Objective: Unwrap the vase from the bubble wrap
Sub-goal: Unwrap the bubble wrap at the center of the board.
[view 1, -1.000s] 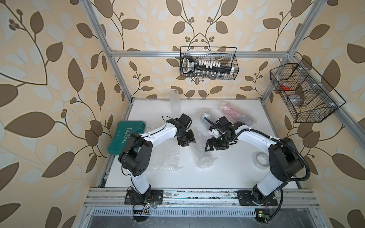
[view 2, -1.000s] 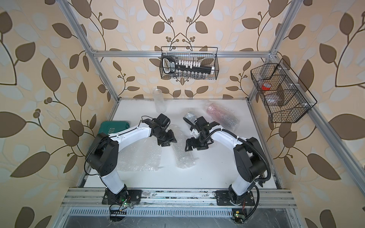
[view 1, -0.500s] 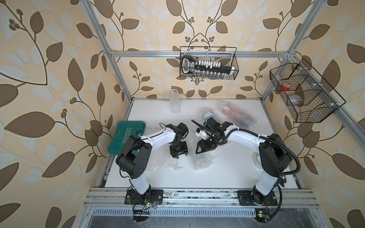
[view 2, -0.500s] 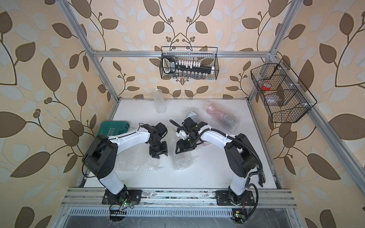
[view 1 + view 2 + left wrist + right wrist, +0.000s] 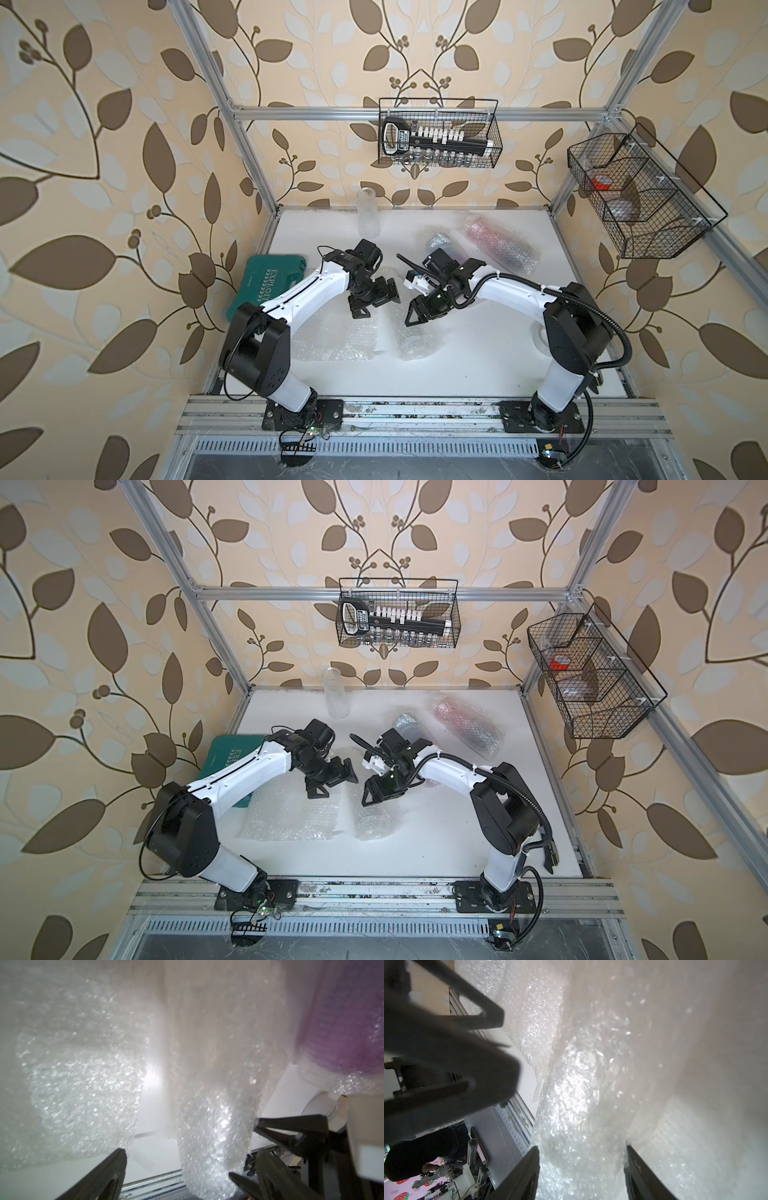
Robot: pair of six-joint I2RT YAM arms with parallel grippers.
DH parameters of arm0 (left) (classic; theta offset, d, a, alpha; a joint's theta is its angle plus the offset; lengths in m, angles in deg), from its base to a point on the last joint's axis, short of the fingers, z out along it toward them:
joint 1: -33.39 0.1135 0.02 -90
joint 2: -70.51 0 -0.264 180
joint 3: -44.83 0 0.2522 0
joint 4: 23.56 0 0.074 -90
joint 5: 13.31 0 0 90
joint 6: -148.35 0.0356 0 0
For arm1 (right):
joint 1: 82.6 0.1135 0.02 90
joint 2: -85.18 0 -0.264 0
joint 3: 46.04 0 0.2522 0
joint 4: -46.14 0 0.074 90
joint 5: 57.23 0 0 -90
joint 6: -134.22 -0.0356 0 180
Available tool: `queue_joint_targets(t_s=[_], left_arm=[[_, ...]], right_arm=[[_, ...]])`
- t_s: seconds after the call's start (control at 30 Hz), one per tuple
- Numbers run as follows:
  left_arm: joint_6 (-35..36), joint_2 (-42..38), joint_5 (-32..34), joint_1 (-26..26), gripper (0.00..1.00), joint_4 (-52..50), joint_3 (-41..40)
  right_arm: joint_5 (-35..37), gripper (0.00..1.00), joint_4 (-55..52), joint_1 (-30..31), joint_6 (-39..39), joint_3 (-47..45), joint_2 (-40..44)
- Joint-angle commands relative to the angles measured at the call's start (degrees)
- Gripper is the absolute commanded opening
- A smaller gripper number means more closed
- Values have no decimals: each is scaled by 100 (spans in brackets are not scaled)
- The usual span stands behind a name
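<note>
A long bundle of bubble wrap point(image 5: 411, 340) point(image 5: 370, 825) lies mid-table; what it holds is hidden. My right gripper point(image 5: 415, 318) point(image 5: 370, 798) point(image 5: 582, 1148) is part open around the bundle's far end, with the wrap point(image 5: 579, 1105) filling the gap between both fingers. My left gripper point(image 5: 374, 301) point(image 5: 330, 779) point(image 5: 191, 1153) hangs open just left of it, jaws wide, with the bundle point(image 5: 214, 1136) passing loosely between them. A purple vase shape under wrap point(image 5: 342, 1032) shows beside the right gripper.
A flat loose sheet of bubble wrap point(image 5: 332, 338) lies left of the bundle. At the back stand a clear glass vase point(image 5: 368, 212) and a pink wrapped bundle point(image 5: 498, 247). A green case point(image 5: 270, 282) sits at the left edge, a tape roll point(image 5: 540, 336) by the right arm.
The left gripper's jaws have spread wide and let go of the wrap. The right gripper has moved left and toward the front, and its jaws have narrowed onto the bundle.
</note>
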Motion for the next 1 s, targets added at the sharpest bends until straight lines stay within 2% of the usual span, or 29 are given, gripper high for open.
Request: queue_joint_targets(t_s=[0.0, 0.07, 0.2, 0.4, 0.6, 0.8, 0.9, 0.97], left_arm=[[-386, 439, -177, -45, 90, 564, 277], [-424, 736, -158, -104, 81, 623, 447], [-347, 1130, -70, -156, 58, 400, 570], [-290, 876, 86, -155, 42, 347, 92], [-267, 806, 85, -156, 38, 444, -137], [-273, 833, 85, -156, 37, 462, -96], [-281, 838, 69, -163, 36, 475, -96], [-263, 830, 69, -162, 35, 480, -111]], right_arm=[[-290, 64, 220, 38, 12, 8, 161], [-274, 64, 260, 10, -28, -99, 236], [-95, 63, 265, -227, -189, -317, 392], [306, 60, 10, -876, -371, -598, 384], [253, 59, -83, -838, -168, -331, 19], [101, 65, -180, -535, -16, 184, -313], [100, 65, -167, -412, -12, 165, -394], [158, 59, -110, -384, -74, 62, -415]])
